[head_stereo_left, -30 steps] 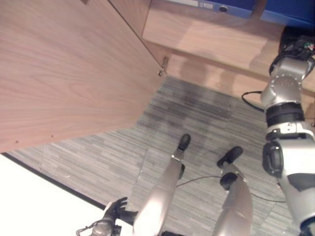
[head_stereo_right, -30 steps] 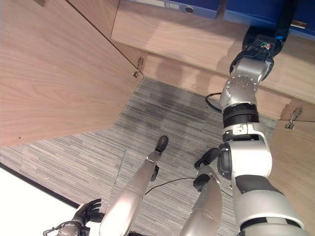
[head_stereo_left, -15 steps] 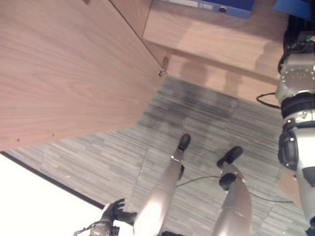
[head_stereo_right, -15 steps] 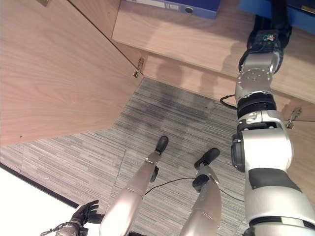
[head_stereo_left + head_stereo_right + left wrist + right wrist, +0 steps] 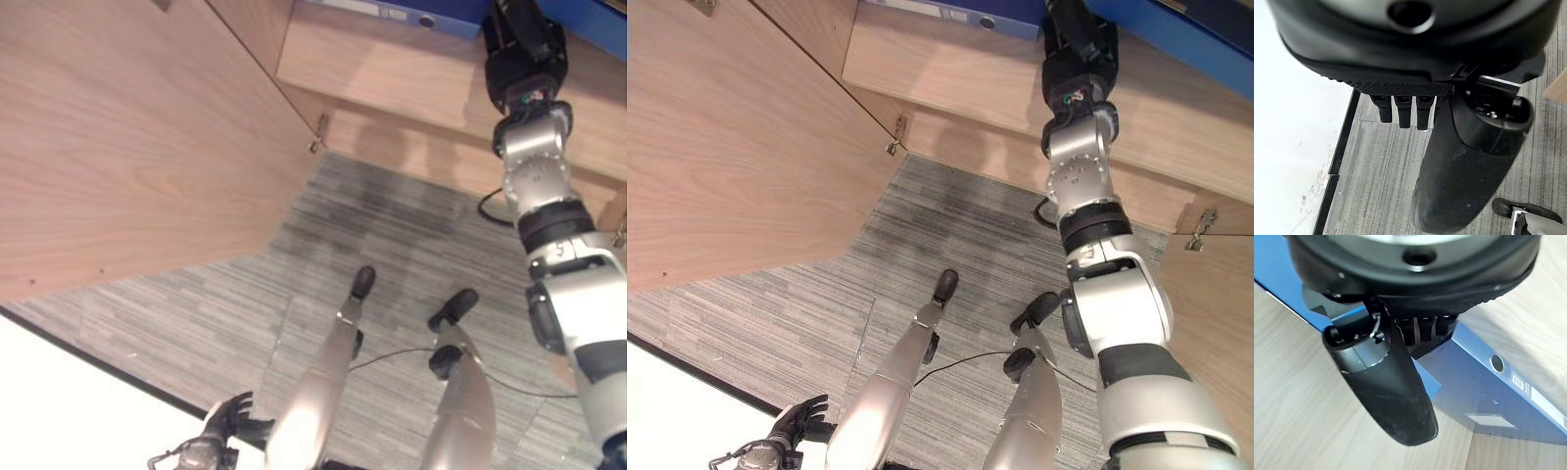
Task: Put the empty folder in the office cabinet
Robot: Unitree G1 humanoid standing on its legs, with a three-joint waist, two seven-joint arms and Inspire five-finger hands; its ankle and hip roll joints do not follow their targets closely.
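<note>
Fingers of my right hand (image 5: 1078, 44) are mostly hidden: from the head camera I see its dark bulk reaching up into the cabinet (image 5: 950, 73), its tips cut off by the frame's top edge. On the right wrist camera the thumb (image 5: 1386, 382) stands out straight over the wooden shelf (image 5: 1298, 396), and the short stubs of the fingers (image 5: 1422, 328) point at the blue folders, but I cannot tell whether they curl round anything or merely rest there. One blue folder (image 5: 1508, 401) lies flat on the shelf, its spine with the round hole and label turned outward; the same spine shows at the top of the head view (image 5: 392, 12). A second blue folder (image 5: 1185, 39) sits to the right of the hand, tilted, running off the frame's corner; on the wrist camera a blue edge (image 5: 1283, 279) passes behind the hand, and I cannot make out which of the two is the empty one, or how it meets the palm. The open cabinet door (image 5: 127, 137) stands out on the left. My left hand (image 5: 227, 419) hangs low near the grey carpet (image 5: 392, 225), beside a white surface (image 5: 59, 401), its fingers (image 5: 1400, 113) relaxed and holding nothing.
</note>
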